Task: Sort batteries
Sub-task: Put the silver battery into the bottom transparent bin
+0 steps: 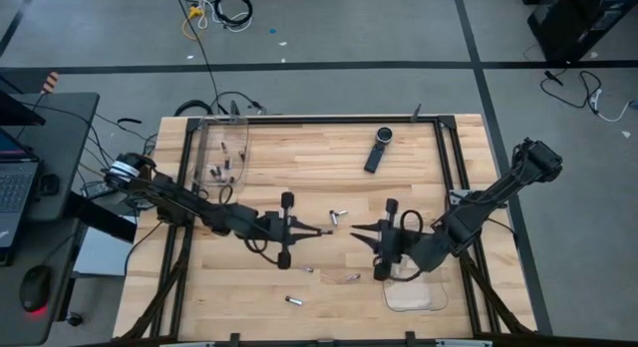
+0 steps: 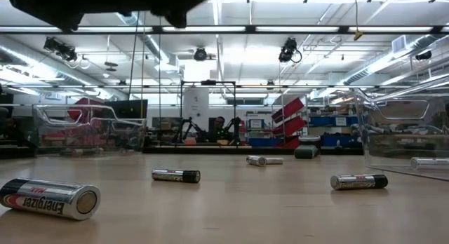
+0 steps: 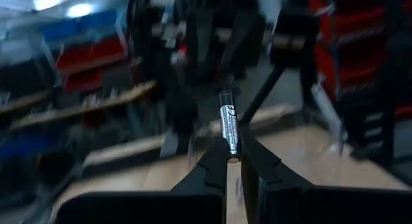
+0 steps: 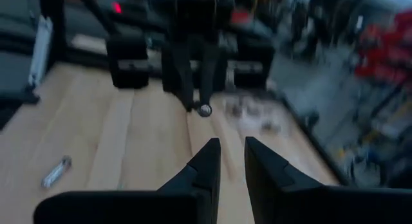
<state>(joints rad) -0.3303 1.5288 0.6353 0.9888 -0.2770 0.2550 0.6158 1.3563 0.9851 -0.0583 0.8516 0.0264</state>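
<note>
Silvery batteries (image 1: 339,213) scattered flat on wood; one (image 3: 228,126) seemingly upright, pinched.

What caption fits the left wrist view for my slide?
Left tool shut on a slim battery, held up above the wooden table.

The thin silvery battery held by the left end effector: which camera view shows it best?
The left wrist view: the thin silvery battery stands close, clamped by the left end effector. The right wrist view shows only its round end; the high view a speck.
</note>
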